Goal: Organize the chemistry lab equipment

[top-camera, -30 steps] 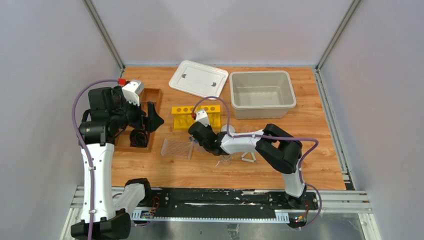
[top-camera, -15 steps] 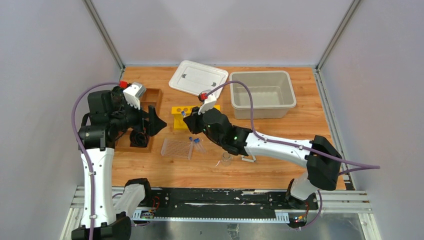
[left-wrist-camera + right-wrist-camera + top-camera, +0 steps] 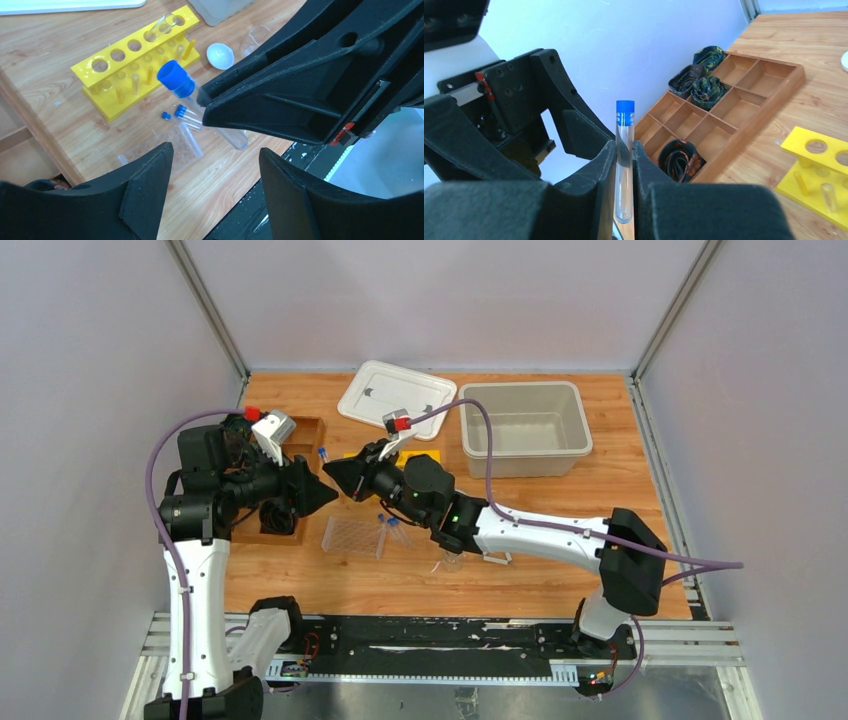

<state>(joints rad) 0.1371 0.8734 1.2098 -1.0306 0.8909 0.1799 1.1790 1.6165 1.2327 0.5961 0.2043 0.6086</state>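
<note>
Item: blue-capped tube point(image 3: 175, 81), pinched mid-body by right gripper point(image 3: 625, 150), aloft facing left gripper point(image 3: 216, 150), whose jaws stand wide and empty. Handover, I judge: I'd centre it between them and close gently before releasing.

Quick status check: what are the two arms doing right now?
Right gripper shut on blue-capped tube, held aloft. Left gripper open, facing it. Nothing between them.

Wooden table point(image 3: 640, 540) and on it the yellow rack point(image 3: 108, 60): white lid point(image 3: 397, 397) behind it, beige bin point(image 3: 522, 453) right, wooden tray point(image 3: 318, 435) left, and in front the clear plastic rack point(image 3: 352, 536), loose blue-capped tubes point(image 3: 392, 528), a beaker point(image 3: 452, 562).
</note>
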